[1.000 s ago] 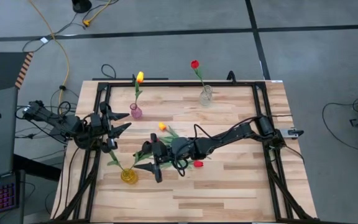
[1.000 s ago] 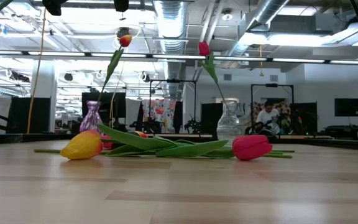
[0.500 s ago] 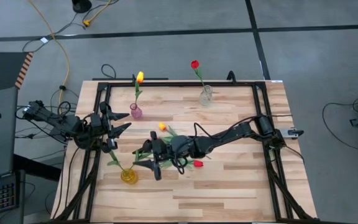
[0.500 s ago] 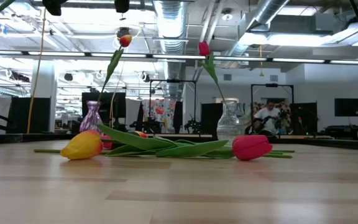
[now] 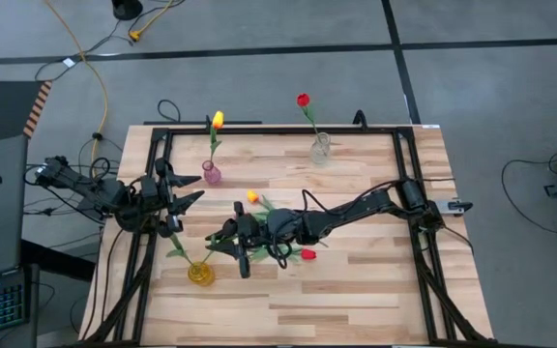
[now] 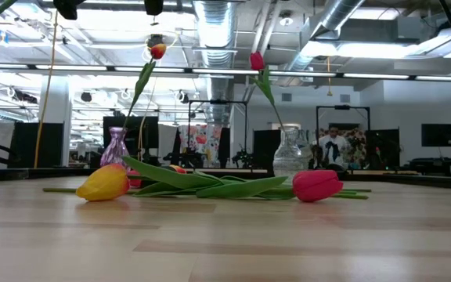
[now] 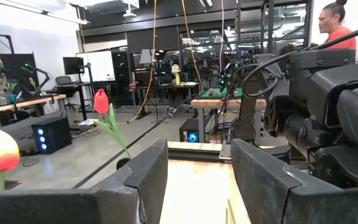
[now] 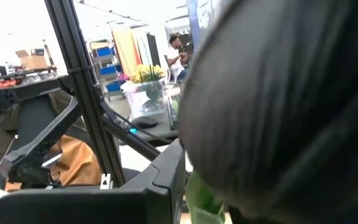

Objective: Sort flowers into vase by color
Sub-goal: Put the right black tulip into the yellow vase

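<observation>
The right gripper (image 5: 232,249) is over the middle of the desk (image 5: 375,290), a little toward its left side. Its jaws stand apart, both fingers pointing left. In the right wrist view a green leaf or stem (image 8: 199,198) shows just beside one dark finger, but I cannot tell if the jaws hold it or only touch it.

The left gripper (image 5: 184,200) waits at the left edge of the desk, above the frame rail, and its jaws are part open and hold nothing. In the left wrist view the two dark fingers (image 7: 145,171) frame a strip of bare wood.

At least three flowers lie flat on the desk under the right arm. A yellow-orange tulip (image 5: 252,196) lies with its head behind the arm, and a red tulip (image 5: 307,254) lies with its head in front of the arm. In the low view their green leaves cross each other between those two heads.

A pink vase (image 5: 212,174) stands near the back left and holds a yellow-orange tulip (image 5: 218,120). A clear vase (image 5: 320,149) stands at the back middle and holds a red tulip (image 5: 303,100). The yellow vase stands near the front left and holds a green stem with leaves; a flower head I cannot see there.

A person shows far in the room in the low view (image 6: 334,146).
</observation>
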Action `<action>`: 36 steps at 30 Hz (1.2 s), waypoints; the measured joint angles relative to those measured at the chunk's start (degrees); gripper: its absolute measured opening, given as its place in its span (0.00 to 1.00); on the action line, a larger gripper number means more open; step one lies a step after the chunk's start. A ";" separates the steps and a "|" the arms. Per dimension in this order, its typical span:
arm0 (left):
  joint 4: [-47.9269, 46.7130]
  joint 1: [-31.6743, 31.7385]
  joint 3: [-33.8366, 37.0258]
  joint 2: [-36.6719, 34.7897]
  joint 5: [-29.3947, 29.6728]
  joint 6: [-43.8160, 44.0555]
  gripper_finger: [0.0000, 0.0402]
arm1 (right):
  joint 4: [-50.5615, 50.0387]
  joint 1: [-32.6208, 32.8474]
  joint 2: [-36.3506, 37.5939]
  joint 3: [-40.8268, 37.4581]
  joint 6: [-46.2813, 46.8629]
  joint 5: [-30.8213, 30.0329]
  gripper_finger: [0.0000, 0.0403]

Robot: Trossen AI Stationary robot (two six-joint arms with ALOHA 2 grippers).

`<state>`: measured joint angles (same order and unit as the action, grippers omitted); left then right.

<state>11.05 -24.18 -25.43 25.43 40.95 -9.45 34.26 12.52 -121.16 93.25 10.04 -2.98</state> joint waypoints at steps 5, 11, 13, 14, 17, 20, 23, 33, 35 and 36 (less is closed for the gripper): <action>0.00 0.00 0.00 0.00 0.00 -0.02 0.41 | 2.12 -0.42 -0.02 0.02 -0.01 -0.01 0.29; 0.02 0.00 0.00 0.00 0.00 -0.85 0.41 | 4.34 -0.69 -0.04 0.02 -0.04 -0.03 0.29; 0.07 0.01 0.00 0.01 0.00 -0.89 0.41 | 4.59 -0.69 -0.04 0.02 -0.04 -0.02 0.29; 0.31 0.01 0.00 0.02 -0.02 -1.01 0.41 | 4.55 -0.69 -0.04 0.02 -0.04 -0.04 0.29; 0.89 0.01 -0.28 0.00 -0.05 -1.25 0.41 | 3.24 -0.69 -0.04 0.02 -0.20 0.00 0.29; 0.96 0.00 -1.80 0.04 -2.40 -0.52 0.41 | 2.89 -0.69 -0.04 0.02 -0.20 0.00 0.29; 1.04 0.02 -3.08 0.04 -7.45 -0.32 0.41 | 2.92 -0.78 -0.04 0.02 -0.20 0.02 0.29; -9.90 0.00 -9.29 0.09 -13.91 4.85 0.41 | 3.00 -1.02 -0.04 0.02 -0.15 0.02 0.30; -10.19 0.00 -10.23 0.09 -15.34 5.05 0.41 | 3.14 -1.02 -0.04 0.02 -0.14 0.04 0.30; -10.13 0.00 -10.69 0.09 -16.49 5.06 0.41 | 3.18 -1.02 -0.04 0.02 -0.15 0.04 0.30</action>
<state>0.92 -24.18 -36.12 25.52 24.46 -4.39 37.44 11.51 -121.21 93.27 9.89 -2.94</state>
